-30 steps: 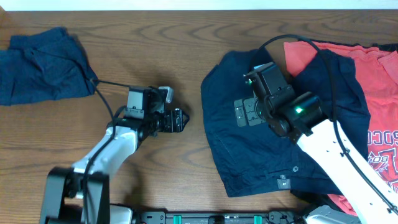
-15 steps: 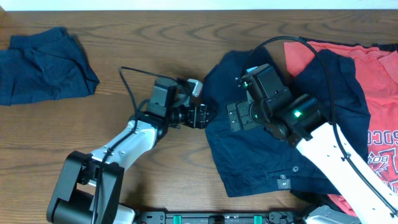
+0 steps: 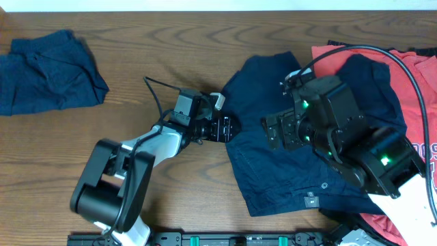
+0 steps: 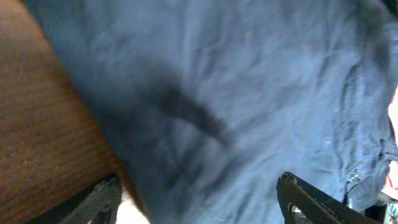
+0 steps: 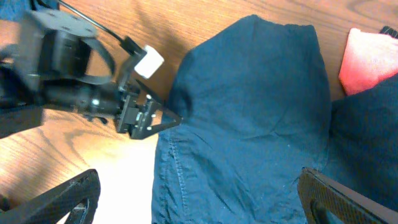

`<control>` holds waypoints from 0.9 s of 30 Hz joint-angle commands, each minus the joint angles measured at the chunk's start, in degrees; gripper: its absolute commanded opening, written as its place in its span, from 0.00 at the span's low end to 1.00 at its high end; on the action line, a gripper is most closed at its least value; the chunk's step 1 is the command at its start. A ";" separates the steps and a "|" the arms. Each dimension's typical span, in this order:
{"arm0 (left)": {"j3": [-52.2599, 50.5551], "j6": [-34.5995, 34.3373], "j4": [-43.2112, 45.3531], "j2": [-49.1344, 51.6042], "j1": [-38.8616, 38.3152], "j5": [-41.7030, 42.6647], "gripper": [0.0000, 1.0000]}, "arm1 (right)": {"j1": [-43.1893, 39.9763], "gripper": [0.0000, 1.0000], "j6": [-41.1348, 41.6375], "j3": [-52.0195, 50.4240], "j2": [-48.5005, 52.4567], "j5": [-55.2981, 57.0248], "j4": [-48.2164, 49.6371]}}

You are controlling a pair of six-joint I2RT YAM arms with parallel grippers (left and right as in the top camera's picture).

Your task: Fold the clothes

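Overhead: left gripper (image 3: 229, 129) sat at the left edge of the navy T-shirt (image 3: 270, 179), which lay crumpled on the table (image 3: 171, 41), probably to pinch it.
Left wrist: jaws apart, navy cloth between them, nothing clamped.
Right wrist: right gripper (image 5: 199, 205) hung spread wide above the shirt, empty.

Lone T-shirt (image 3: 48, 72) far left on the table (image 3: 171, 41), T-shirt pile (image 3: 273, 178) right.

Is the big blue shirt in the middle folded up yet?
Not folded. The navy shirt lies spread out and wrinkled, edges uneven, partly on the red shirt.
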 commanded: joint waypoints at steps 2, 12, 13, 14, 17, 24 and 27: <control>2.19 -1.40 0.87 2.12 0.31 0.28 0.85 | 0.83 0.99 0.28 1.01 -1.01 0.22 -0.79; 4.35 -1.86 3.41 4.24 0.57 0.09 0.39 | 1.86 0.99 0.26 1.01 -1.01 0.22 -1.70; 4.66 -1.84 3.41 4.52 0.59 0.09 0.34 | 2.05 0.99 0.26 1.01 -1.01 0.22 -1.77; 4.83 -1.81 3.43 4.55 0.59 -0.02 0.19 | 2.23 0.99 0.26 1.01 -1.03 0.22 -1.88; 5.29 -1.84 3.89 4.55 0.59 -0.37 0.06 | 2.51 0.99 0.26 1.01 -1.01 0.22 -2.49; 6.05 -5.29 3.78 4.55 4.22 -2.73 0.06 | 2.58 0.99 0.31 1.01 -1.03 0.20 -3.23; 6.05 -5.86 2.64 4.44 7.37 -2.69 0.06 | 2.58 0.99 0.28 1.01 -1.01 0.22 -3.21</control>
